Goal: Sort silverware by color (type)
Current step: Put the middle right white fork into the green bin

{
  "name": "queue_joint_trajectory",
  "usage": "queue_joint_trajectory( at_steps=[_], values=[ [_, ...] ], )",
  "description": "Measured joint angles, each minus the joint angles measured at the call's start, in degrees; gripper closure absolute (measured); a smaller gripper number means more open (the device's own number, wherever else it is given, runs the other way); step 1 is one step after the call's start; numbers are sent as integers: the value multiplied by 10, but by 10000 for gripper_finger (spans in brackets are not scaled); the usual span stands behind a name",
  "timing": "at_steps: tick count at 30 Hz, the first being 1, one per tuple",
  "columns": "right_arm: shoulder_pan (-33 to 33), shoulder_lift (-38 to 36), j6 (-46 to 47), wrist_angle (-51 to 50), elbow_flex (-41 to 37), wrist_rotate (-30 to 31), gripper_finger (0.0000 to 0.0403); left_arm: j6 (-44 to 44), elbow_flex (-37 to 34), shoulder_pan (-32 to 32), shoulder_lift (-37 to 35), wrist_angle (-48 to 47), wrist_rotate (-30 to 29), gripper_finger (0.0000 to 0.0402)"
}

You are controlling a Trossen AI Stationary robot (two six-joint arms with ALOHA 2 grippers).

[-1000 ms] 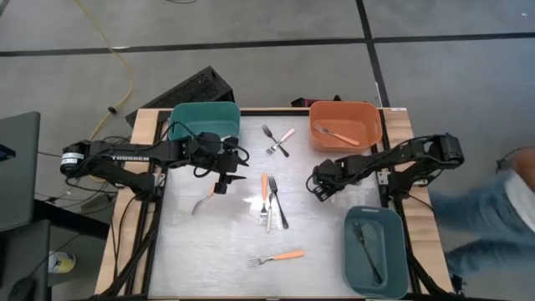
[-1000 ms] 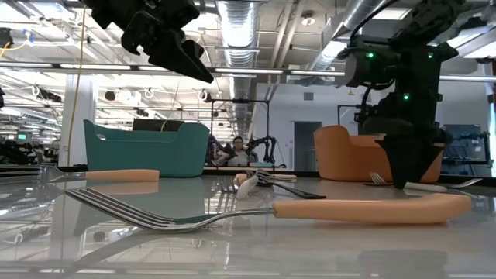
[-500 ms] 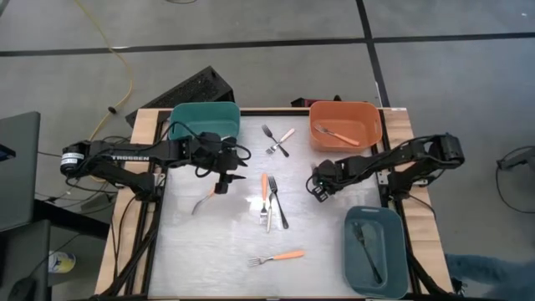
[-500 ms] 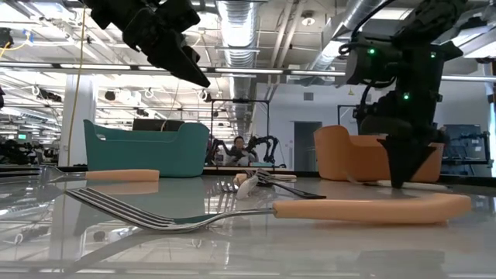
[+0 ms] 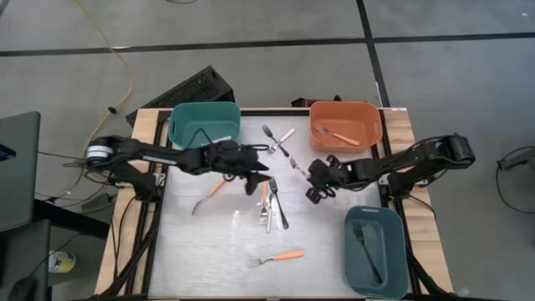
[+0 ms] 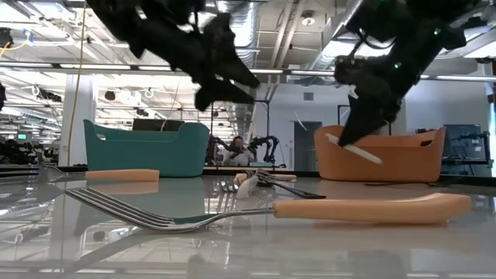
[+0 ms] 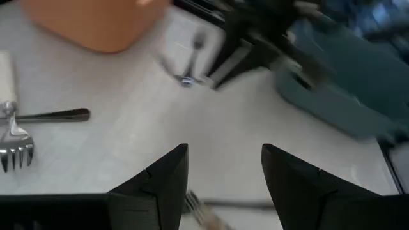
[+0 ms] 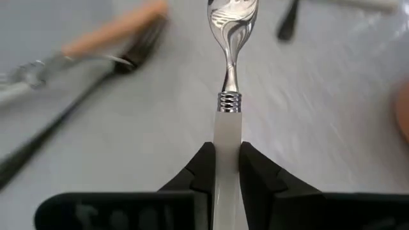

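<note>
My right gripper hangs over the table's middle right, shut on a white-handled piece of silverware. My left gripper stands open with nothing between its fingers, above an orange-handled fork and a black fork that lie flat side by side. More forks lie flat on the table: an orange-handled one at the left, another near the front, and a white and black pair at the far side. My right gripper pinches the white handle between its two fingers. The handle runs lengthways between them, and the metal head sticks out past the fingertips. The fingers slant down from the table's right side. The piece is lifted clear of the table and tilted.
A teal bin stands at the far left. An orange bin at the far right holds an orange-handled fork. A blue-grey bin at the near right holds a dark fork. The two grippers are close together over the table's middle.
My right gripper has taken hold of the white-handled piece, lifted it off the table and tipped, drifting slightly toward the table's left. My left gripper has moved toward the table's right and down, rolling as it went, and now hangs over the centre forks.
</note>
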Motion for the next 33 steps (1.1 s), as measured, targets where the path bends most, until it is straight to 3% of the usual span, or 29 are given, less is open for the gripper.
queue_joint_trajectory(
  at_steps=[5,10,14,19,24,33],
  values=[
    [18,3,16,71,0,37,334,-66,0,-12,79,143,-26,219],
    [40,3,23,131,0,104,334,-60,-1,-62,145,240,-143,219],
    [45,3,23,146,1,117,334,-46,-1,-85,169,309,-216,219],
    [47,3,9,156,1,120,334,-25,-1,-85,169,379,-237,219],
    [50,3,-18,203,1,120,334,-38,2,-84,169,382,-289,219],
    [47,19,-79,265,1,119,334,-30,2,-82,169,389,-309,219]
  ],
)
